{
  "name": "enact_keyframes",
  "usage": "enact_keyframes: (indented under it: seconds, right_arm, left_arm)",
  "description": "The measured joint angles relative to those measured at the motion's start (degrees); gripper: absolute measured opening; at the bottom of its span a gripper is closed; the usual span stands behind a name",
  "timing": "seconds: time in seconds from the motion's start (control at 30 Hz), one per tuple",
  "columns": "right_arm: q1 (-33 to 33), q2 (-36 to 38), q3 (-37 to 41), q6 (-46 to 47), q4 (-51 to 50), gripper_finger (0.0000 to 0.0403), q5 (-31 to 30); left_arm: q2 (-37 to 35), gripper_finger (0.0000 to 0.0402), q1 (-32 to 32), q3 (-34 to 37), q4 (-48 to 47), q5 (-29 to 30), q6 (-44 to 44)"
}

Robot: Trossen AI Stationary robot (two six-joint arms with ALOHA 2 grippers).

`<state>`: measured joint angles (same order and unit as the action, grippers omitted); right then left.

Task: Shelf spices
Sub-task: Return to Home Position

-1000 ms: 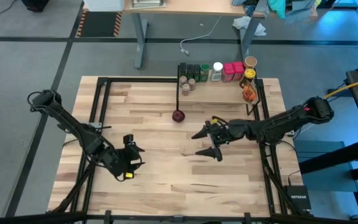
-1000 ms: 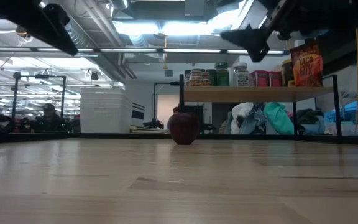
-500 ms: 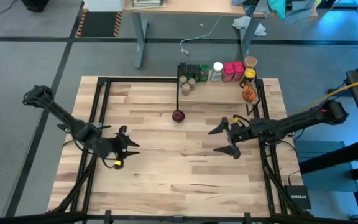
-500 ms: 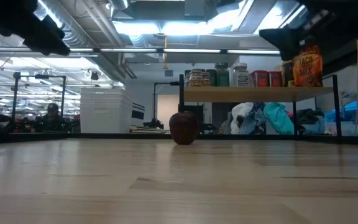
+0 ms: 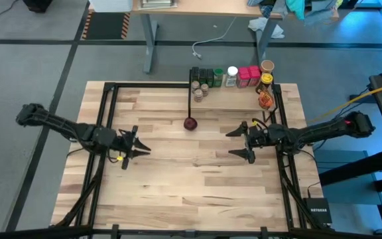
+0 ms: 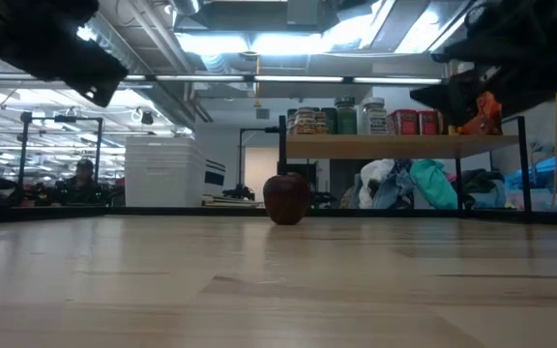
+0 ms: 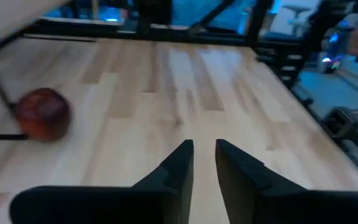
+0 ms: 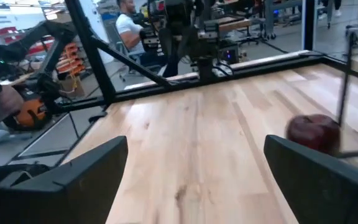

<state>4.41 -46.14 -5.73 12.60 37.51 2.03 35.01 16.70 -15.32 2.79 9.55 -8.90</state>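
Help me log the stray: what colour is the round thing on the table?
Dark red, clearest in the low view.

- High view: even, bright light on the tabletop (image 5: 178,179), soft shadows.
- Low view: glaring ceiling lights (image 6: 259,43); near tabletop blurred.
- Wrist views: soft, motion-blurred; blue cast at edges.

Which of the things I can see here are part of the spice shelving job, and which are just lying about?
Part of the job:
- the shelf
- spice jars and boxes standing on it
- left gripper, nearly closed
- right gripper, open and empty

Just lying about:
- dark red apple alone on the table
- clothes behind the shelf
- white cable on the floor
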Motion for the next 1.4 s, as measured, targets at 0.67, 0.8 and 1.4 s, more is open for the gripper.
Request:
enact_keyframes:
  seconds: [0.67,0.8,1.4]
  right_arm:
    - [-6.7,3.9,5.1,-1.0,1.5,0.0383,7.1]
    - [-6.7,3.9,5.2,-1.0,-1.3,0.0383,6.1]
    - [-12.2,16.1,5.3,-2.2,-14.2,0.0383,6.5]
  left_arm:
    - [-21.3,0.001,-21.0,12.4,1.1,-10.8,6.6]
    - [-26.6,0.001,-21.9,14.1,1.0,-10.6,6.7]
    - [-32.8,0.001,-22.8,14.8,-2.2,-9.3,7.6]
